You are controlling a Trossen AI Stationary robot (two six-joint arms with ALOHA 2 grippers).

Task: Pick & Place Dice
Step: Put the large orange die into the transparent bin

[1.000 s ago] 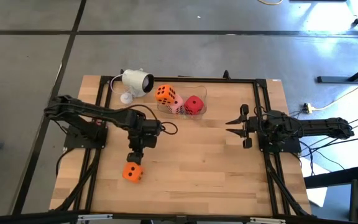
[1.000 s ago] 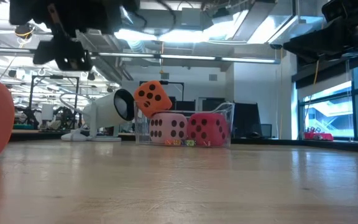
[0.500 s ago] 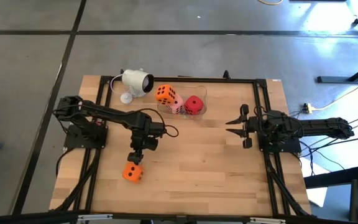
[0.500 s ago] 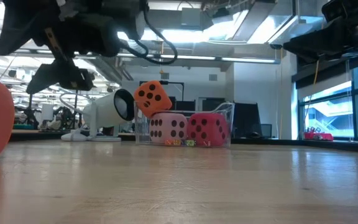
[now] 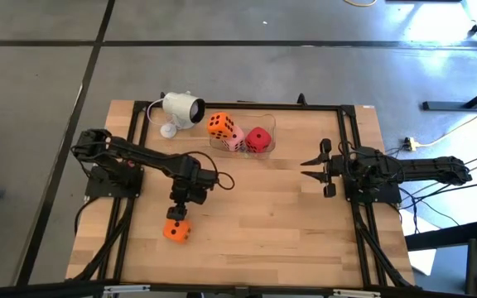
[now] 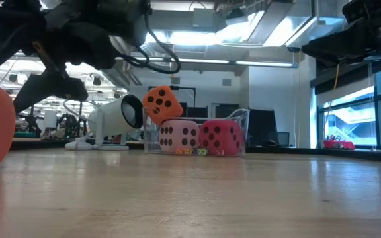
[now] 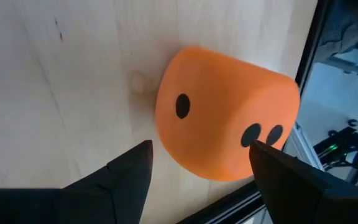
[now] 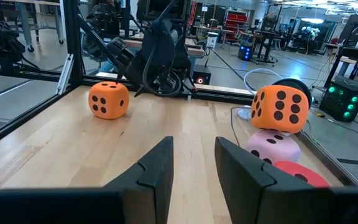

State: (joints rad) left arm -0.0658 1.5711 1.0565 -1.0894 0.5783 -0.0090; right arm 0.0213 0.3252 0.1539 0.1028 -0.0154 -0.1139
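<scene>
One orange die (image 5: 176, 231) lies on the wooden table near its front left, and it looks large in the left wrist view (image 7: 222, 118). My left gripper (image 5: 178, 213) hangs just above and behind it, tilted steeply down and open, one finger on each side of the die without touching it. A second orange die (image 5: 219, 126) lies on top of a pale pink die (image 5: 235, 140) beside a red die (image 5: 258, 139), all in a clear box (image 5: 269, 124) at the back. My right gripper (image 5: 305, 169) waits level at the table's right, open with a narrow gap and nothing in it.
A white camera (image 5: 180, 108) on a small stand sits at the back left, next to the clear box. Black frame rails (image 5: 350, 108) run along the table's sides and back. Bare wood lies between the two arms and toward the near edge.
My left gripper has come down toward the orange die at the front left and tipped more steeply downward, staying open. The die has not moved.
</scene>
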